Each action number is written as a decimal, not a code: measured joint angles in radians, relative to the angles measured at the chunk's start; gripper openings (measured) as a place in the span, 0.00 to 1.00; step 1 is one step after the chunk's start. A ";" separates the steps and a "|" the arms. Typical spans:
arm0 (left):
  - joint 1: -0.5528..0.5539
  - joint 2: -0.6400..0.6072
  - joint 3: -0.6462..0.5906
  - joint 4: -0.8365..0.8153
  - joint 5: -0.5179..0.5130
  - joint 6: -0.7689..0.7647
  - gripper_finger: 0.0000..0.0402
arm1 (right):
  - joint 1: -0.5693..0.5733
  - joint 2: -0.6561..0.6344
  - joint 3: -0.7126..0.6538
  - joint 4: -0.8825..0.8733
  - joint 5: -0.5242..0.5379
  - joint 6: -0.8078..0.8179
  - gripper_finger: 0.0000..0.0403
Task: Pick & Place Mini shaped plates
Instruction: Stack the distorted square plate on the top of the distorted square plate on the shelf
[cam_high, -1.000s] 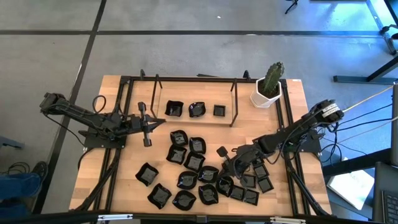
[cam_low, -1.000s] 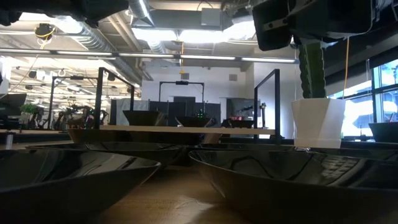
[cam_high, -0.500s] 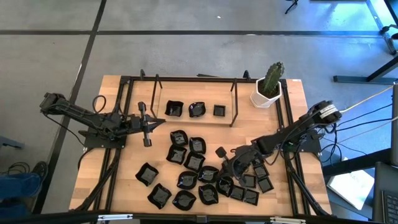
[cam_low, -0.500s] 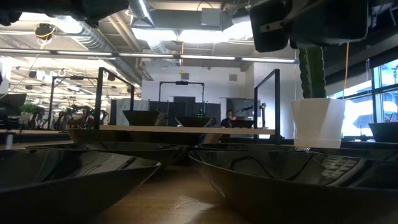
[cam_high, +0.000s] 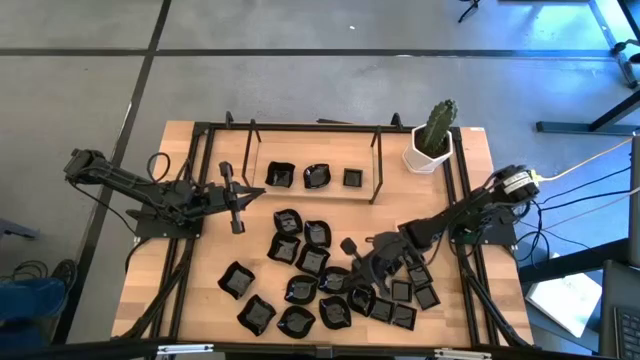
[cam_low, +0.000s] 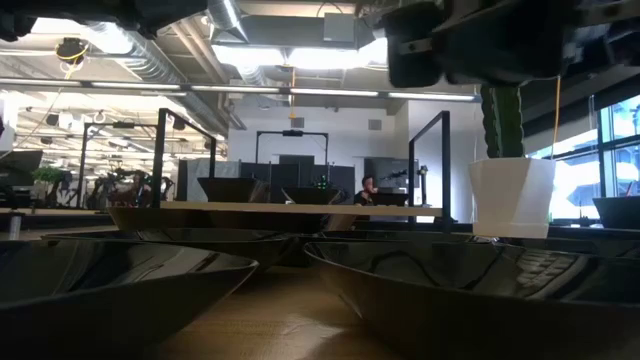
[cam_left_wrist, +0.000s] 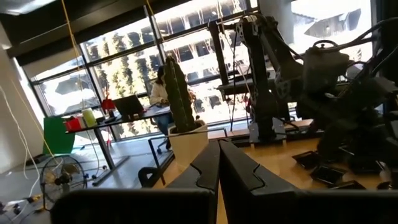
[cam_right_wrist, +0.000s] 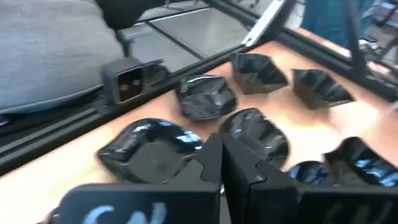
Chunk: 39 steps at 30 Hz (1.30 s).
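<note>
— Over the cluster of mini plates (cam_high: 318, 272) at the table's front, the right gripper (cam_high: 350, 249) had crept a little further toward the middle since a second before, fingers pressed together on nothing.

— So no pick yet?

— None, I'd judge; three plates sat on the shelf (cam_high: 312, 191) at the back, the rest loose.

— Room to move?

— Bare wood between pile and shelf; frame rails (cam_high: 380, 165) and the cactus pot (cam_high: 431, 146) hemmed the right. The left gripper (cam_high: 236, 203) waited, fingers closed, beside the shelf.
</note>
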 joint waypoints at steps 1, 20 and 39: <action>0.000 0.001 0.000 0.000 0.000 -0.006 0.01 | -0.014 0.002 0.000 0.009 0.000 0.000 0.02; 0.000 0.026 0.000 -0.006 0.000 0.024 0.01 | -0.237 0.003 0.000 0.143 -0.026 0.040 0.01; 0.009 0.107 0.000 0.107 0.161 0.044 0.01 | -0.237 0.003 0.007 0.169 0.053 0.083 0.03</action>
